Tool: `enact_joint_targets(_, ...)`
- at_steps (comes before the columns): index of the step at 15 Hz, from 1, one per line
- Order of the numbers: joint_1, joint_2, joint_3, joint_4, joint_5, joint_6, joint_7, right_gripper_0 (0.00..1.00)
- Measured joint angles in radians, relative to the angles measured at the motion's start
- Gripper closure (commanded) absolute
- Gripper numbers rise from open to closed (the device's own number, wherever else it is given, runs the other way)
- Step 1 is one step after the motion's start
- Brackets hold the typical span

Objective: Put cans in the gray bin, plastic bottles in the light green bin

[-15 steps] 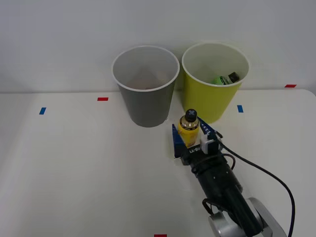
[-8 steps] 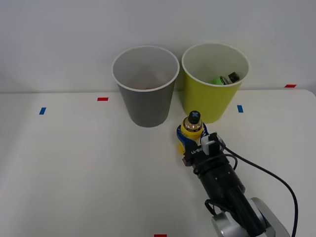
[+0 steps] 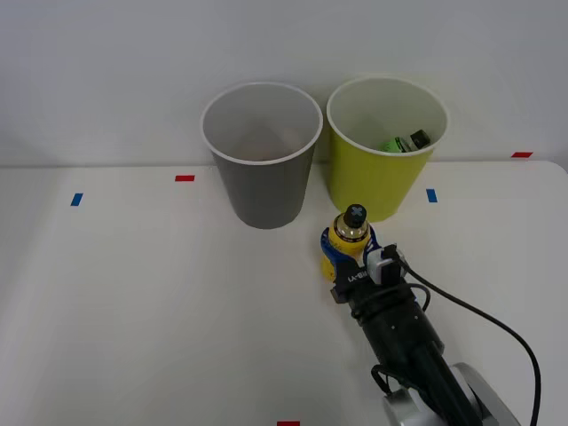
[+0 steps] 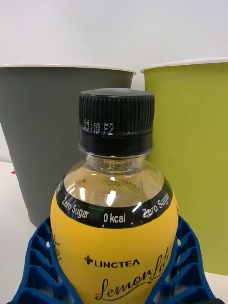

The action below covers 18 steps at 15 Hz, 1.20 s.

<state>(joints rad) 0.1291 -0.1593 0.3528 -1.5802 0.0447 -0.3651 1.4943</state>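
The table [image 3: 133,293] spreads white before me, with small red and blue tape marks on it. At its far side stand the two bins, rims almost touching: the gray bin [image 3: 261,158] on my left and the green bin [image 3: 383,151] on my right. The green bin already has a green bottle [image 3: 406,141] lying inside, against its far right wall. The gray bin looks empty from here, though I cannot see its very bottom.

My right arm [image 3: 404,342] reaches in from the near right, and my claw [image 3: 351,255] is pinched on the yellow bottle [image 3: 349,244], one blue ribbed finger [image 4: 40,261] pressed to each side of its body. The bottle stands upright, black cap [image 4: 116,118] on top, long axis vertical. In the front view it sits just in front of the gap between the bins, a little nearer the green one.

What the next move turns on, as I judge it: the bottle is plastic, so it belongs in the green bin, which lies ahead and slightly to my right. From the wrist view the cap is well below both rims, so I would have to lift clear of the white rim before carrying it forward and right, then let go over the opening.
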Motion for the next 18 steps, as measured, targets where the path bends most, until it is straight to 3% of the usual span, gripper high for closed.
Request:
enact_joint_targets(5,0.06,-0.014,0.001,-0.02,-0.022,-0.094,-0.019,1.0)
enact_joint_targets(9,0.185,-0.069,0.004,-0.194,-0.056,-0.099,-0.057,1.0)
enact_joint_targets(13,0.264,-0.148,0.009,-0.371,-0.076,-0.098,-0.243,1.0)
enact_joint_targets(18,0.222,-0.116,-0.037,-0.505,-0.094,-0.056,-0.341,1.0)
